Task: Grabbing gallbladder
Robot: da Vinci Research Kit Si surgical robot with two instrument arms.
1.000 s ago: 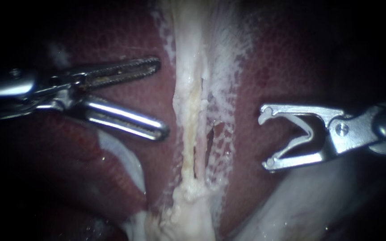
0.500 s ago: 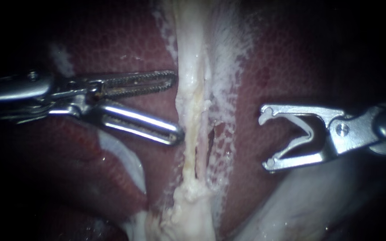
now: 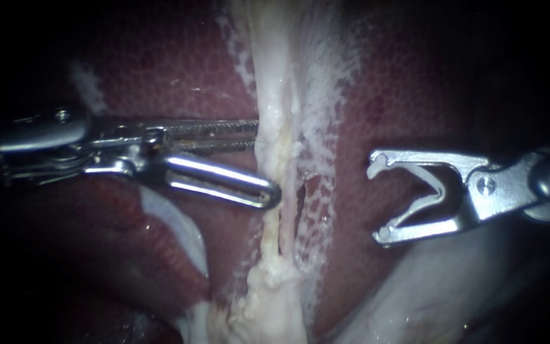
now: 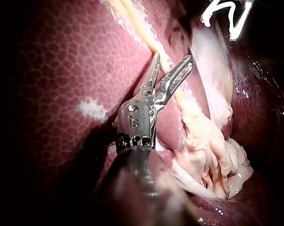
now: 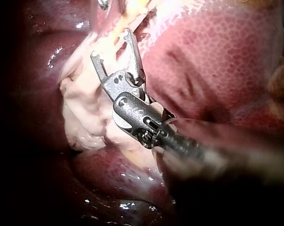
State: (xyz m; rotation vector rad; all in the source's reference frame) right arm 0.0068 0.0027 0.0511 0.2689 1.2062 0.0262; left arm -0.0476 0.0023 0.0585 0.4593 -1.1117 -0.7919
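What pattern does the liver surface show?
Liver: dark red with pale honeycomb mesh; clearest in left wrist view.

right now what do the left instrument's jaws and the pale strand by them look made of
Left instrument: bright polished metal, judging by sharp glints; one jaw toothed, the other smooth and slotted. Pale strand: soft, wet, fibrous tissue, cream-white with a ragged surface and moist sheen; exact kind unclear.

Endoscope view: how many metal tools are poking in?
2. The left instrument enters from the left, its tip at the pale strand in the middle; the right instrument sits right of it, apart.
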